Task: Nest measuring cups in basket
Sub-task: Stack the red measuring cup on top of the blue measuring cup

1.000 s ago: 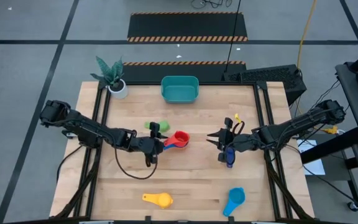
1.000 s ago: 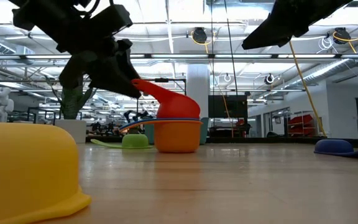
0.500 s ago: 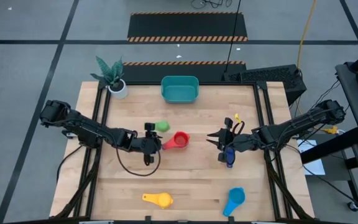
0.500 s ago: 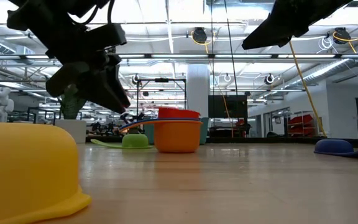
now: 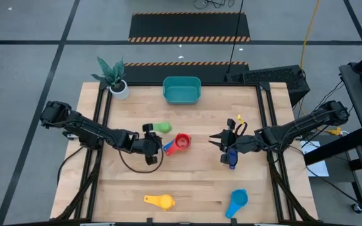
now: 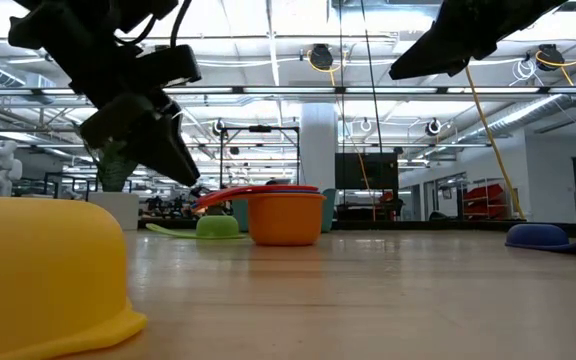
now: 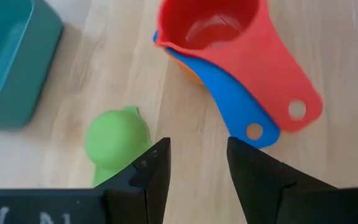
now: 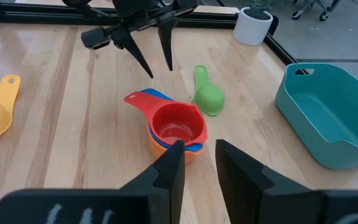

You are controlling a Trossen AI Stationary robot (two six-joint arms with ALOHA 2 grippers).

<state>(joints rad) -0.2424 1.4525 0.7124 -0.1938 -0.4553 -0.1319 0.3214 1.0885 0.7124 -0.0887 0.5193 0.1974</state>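
Sitting in the middle of the table (image 5: 193,182) is a little stack of measuring cups: the red cup (image 5: 182,141) is resting inside the blue cup (image 7: 229,93), and both are sitting in the orange cup (image 6: 286,219). The left gripper (image 5: 148,139) is hanging just beside the stack's handles with its fingers apart and nothing between them. The green cup (image 5: 163,127) is lying upside down near that gripper, on the side toward the basket (image 5: 181,90), which is waiting at the far edge with no cups in it. The yellow cup (image 5: 159,201) and the light blue cup (image 5: 237,201) are lying well apart at the near edge. The right gripper (image 5: 219,140) is hovering over the navy cup (image 5: 232,157) with its fingers apart too. Lots could be going wrong from here, I think. The stack is looking loose, so a bump from the left fingers could be tipping it or sliding the red cup out. The handles are thin and flat, so a pinch could be slipping off. The green cup is facing down, so it may be needing a flip before it is fitting into anything. Putting a big cup in after a small one would be spoiling the nesting.
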